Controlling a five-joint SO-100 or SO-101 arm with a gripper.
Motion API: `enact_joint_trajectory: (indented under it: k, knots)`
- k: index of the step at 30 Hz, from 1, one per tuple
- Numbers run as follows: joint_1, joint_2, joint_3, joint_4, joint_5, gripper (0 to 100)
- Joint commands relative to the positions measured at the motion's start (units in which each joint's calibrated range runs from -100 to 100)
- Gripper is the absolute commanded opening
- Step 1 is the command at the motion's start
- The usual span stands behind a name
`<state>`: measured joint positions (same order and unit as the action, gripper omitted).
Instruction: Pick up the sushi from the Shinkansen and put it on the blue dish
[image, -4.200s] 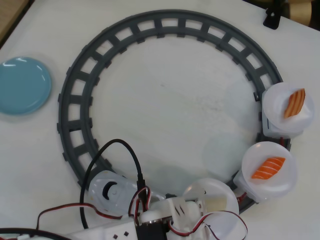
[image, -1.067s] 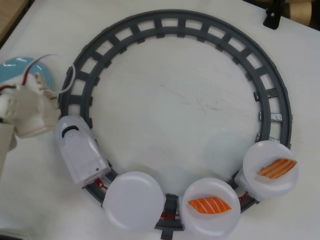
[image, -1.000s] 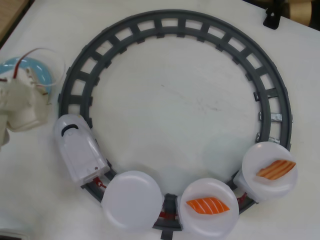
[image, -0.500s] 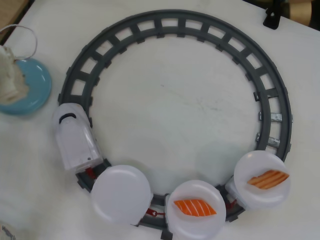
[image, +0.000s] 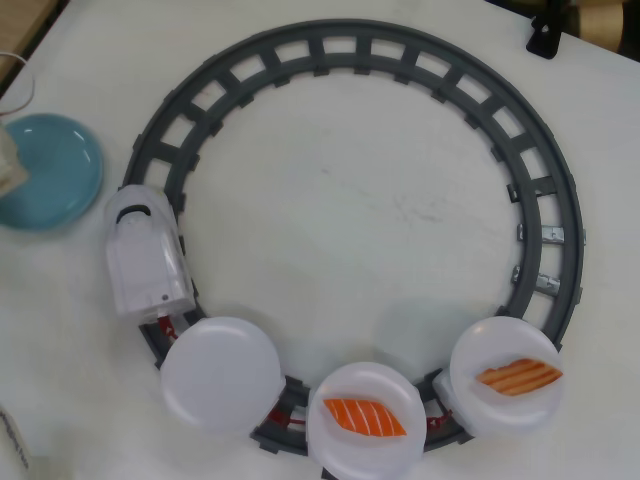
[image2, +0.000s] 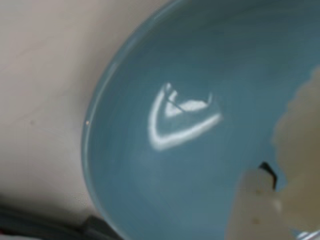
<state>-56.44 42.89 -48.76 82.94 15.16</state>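
Overhead view, left edge: gripper (image: 6, 170), finger state unclear, over blue dish (image: 55, 165). Wrist view shows pale sushi (image2: 300, 165) blurred against a fingertip (image2: 252, 210) above the dish. Right: Shinkansen (image: 147, 262), grey track (image: 350, 45), empty white plate (image: 221, 374), two salmon sushi (image: 364, 417).

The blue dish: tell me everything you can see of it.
The blue dish is round, shallow and glossy light blue, with a raised rim. It lies flat on the white table, left of the grey track in the overhead view, apart from it. The wrist view shows a bright glare on its surface and blurred pale shapes at lower right over it.
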Motion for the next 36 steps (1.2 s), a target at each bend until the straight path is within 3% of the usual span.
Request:
enact_joint_trajectory:
  k: [1,14,21,28,36]
  knots:
    - [-0.17,1.11,-5.79,-0.44,-0.10,7]
    - [0.36,7.33,-10.39,-0.44,0.95,8]
    - [0.45,6.67,-10.39,-0.52,0.95,21]
    - [0.36,6.59,-11.20,0.33,0.95,22]
    - [0.80,6.67,-23.73,11.28,1.00,22]
